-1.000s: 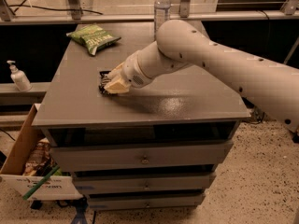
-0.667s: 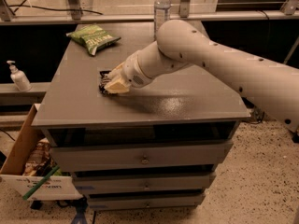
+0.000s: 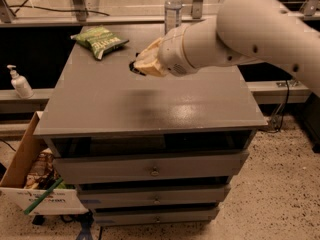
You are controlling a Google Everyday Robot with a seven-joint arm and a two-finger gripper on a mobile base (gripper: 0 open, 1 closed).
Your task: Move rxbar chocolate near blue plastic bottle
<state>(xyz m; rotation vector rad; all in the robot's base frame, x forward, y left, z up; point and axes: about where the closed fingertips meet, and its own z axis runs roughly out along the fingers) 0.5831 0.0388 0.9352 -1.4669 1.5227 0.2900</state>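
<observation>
Carry step. Gripper (image 3: 143,64) clamps the snack bar (image 3: 134,67), held above the cabinet top (image 3: 125,119), right of the chip bag (image 3: 100,39). Water bottle (image 3: 172,9) stands at the rear edge. Next: carry rearward, lower, release beside the bottle without tipping it.

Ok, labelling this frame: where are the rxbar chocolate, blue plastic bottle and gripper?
rxbar chocolate (image 3: 133,68): camera view, exposed dark end.
blue plastic bottle (image 3: 173,11): camera view, its label.
gripper (image 3: 145,61): camera view, tip, near the bottle.

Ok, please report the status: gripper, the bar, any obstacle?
Gripper over the table, shut on rxbar chocolate. Blue plastic bottle beyond it, not touching. Green chip bag off to the side, path open.
</observation>
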